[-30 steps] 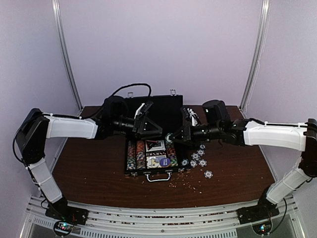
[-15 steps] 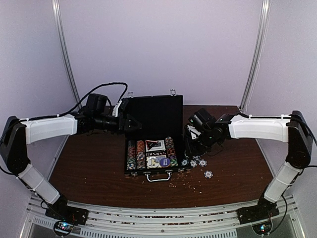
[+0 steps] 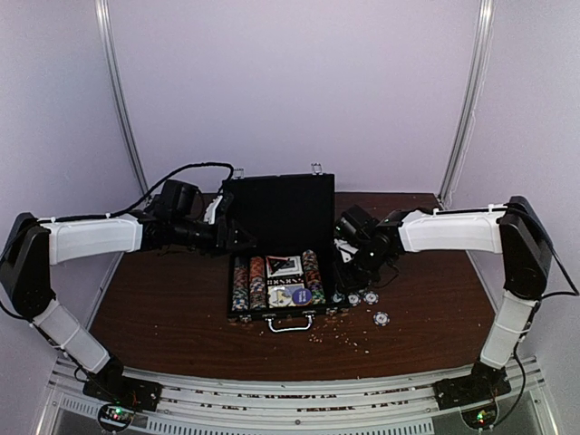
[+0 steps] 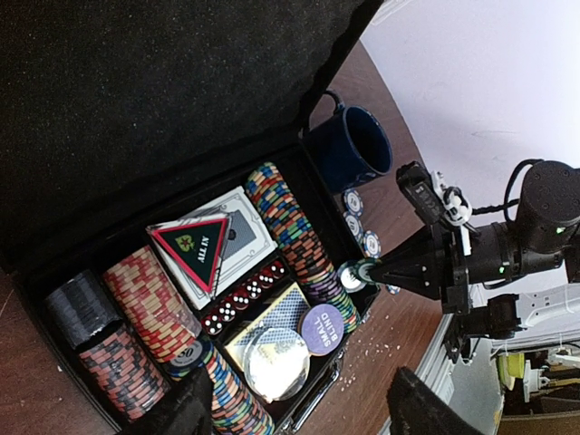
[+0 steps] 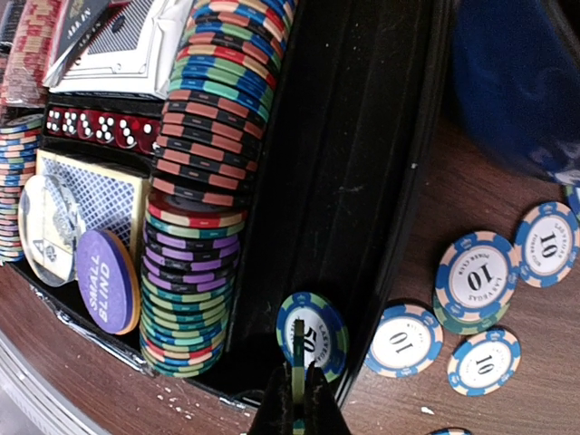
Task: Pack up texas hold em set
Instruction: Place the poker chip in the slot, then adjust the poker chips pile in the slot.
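While your briefcase (image 3: 281, 204) lies open, long axis nine-to-three, handle at six:
Left gripper (image 4: 304, 406) apart; right gripper (image 5: 297, 390) clamped on an edge-on green chip (image 5: 296, 349).

Your black case (image 3: 281, 207) lies open on the table with its lid raised. Inside it you have rows of striped chips (image 5: 204, 181), card decks (image 4: 237, 237) and a line of red dice (image 5: 95, 129). Blue-and-white loose chips (image 5: 474, 276) lie just right of it. One green chip (image 5: 296, 349) stands on edge, pinched in the right gripper (image 5: 295, 399).
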Available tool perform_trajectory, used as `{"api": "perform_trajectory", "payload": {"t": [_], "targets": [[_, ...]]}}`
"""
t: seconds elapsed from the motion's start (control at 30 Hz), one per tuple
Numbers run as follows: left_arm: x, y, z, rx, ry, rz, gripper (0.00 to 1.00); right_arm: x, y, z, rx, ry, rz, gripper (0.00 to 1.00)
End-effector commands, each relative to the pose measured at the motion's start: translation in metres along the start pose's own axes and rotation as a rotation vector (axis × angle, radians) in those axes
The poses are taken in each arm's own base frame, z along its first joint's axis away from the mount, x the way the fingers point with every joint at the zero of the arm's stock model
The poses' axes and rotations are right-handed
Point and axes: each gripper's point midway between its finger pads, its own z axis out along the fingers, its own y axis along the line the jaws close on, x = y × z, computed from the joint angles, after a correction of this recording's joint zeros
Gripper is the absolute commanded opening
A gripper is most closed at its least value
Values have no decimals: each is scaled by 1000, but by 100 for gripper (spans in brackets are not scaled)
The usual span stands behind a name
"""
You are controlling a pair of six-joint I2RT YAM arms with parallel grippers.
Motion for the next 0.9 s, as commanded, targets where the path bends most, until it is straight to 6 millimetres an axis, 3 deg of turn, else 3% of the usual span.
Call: {"api": "perform_trajectory", "payload": {"t": [0.0,0.13,0.27,0.4,0.57,0.87], "targets": [[-7,-7,-2,16,-25,47,69,-1,5,4,3,19,-35,0],[-7,-7,-2,13,-25,44,69,4,-1,4,44,32,-46,4],[-8,-6,-1,8,-28,44,69,0,-5,-3,79,28,-68,24],[-8,-4,0,4,-26,38,69,-11,-5,-16,112,9,-95,34],[-8,-3,0,2,-29,34,69,-27,8,-23,78,-19,-143,37],[-8,-4,-1,1,-34,32,69,-20,9,8,36,100,-236,37]]}}
